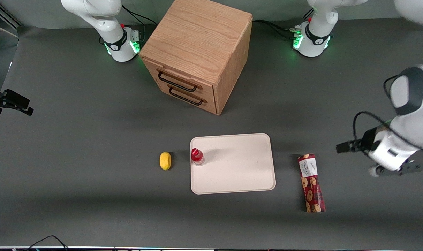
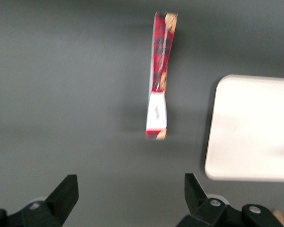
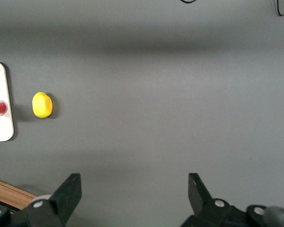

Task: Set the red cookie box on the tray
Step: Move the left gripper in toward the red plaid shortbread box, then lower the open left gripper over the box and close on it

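Currently, your red cookie box [image 1: 311, 182] lies flat on the grey table [image 1: 75, 157], outside the tray [image 1: 232, 163] and just beside that tray's edge toward the working arm's end of the table, with a strip of bare table between them. Its long axis runs toward and away from the front camera, tilted only slightly. The white-labelled end points away from the front camera; the cookie-printed end points toward it. In the left wrist view, the red cookie box [image 2: 159, 75] shows its narrow side, white label nearest the gripper [image 2: 131, 196], and a rounded corner of the tray [image 2: 251, 127] sits alongside.

Note the tray contents: one small red-capped bottle [image 1: 197, 156] stands upright on the tray, close to the rim toward the parked arm's end. The rest of the tray surface is bare. A yellow lemon-shaped object [image 1: 165, 160] rests on the table just outside that same rim.

Your gripper [image 1: 375, 169] hangs above the table toward the working arm's end, apart from the box. Its fingers [image 2: 65, 194] are spread wide and hold nothing.

A wooden drawer cabinet [image 1: 197, 52] with two handled drawers stands farther from the front camera than the tray.
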Tool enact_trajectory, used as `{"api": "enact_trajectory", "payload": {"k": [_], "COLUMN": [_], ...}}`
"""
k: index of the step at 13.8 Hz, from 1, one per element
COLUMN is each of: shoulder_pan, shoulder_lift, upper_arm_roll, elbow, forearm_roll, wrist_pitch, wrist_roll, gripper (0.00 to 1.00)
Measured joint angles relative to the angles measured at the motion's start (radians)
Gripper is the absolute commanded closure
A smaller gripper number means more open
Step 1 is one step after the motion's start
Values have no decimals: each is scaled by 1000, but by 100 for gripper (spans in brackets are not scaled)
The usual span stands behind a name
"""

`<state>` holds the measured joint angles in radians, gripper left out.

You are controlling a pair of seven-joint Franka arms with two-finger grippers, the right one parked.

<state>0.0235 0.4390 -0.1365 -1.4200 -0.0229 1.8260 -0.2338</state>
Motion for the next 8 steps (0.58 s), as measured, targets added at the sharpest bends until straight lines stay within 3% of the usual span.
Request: {"api": "enact_trajectory", "payload": {"k": [8], "shoulder_pan": [-26], "shoulder_lift": [267], "upper_arm_roll": [1], "elbow": [11], "forearm_roll": [0], "wrist_pitch": [383], "wrist_roll": [-37], "gripper": [0]}}
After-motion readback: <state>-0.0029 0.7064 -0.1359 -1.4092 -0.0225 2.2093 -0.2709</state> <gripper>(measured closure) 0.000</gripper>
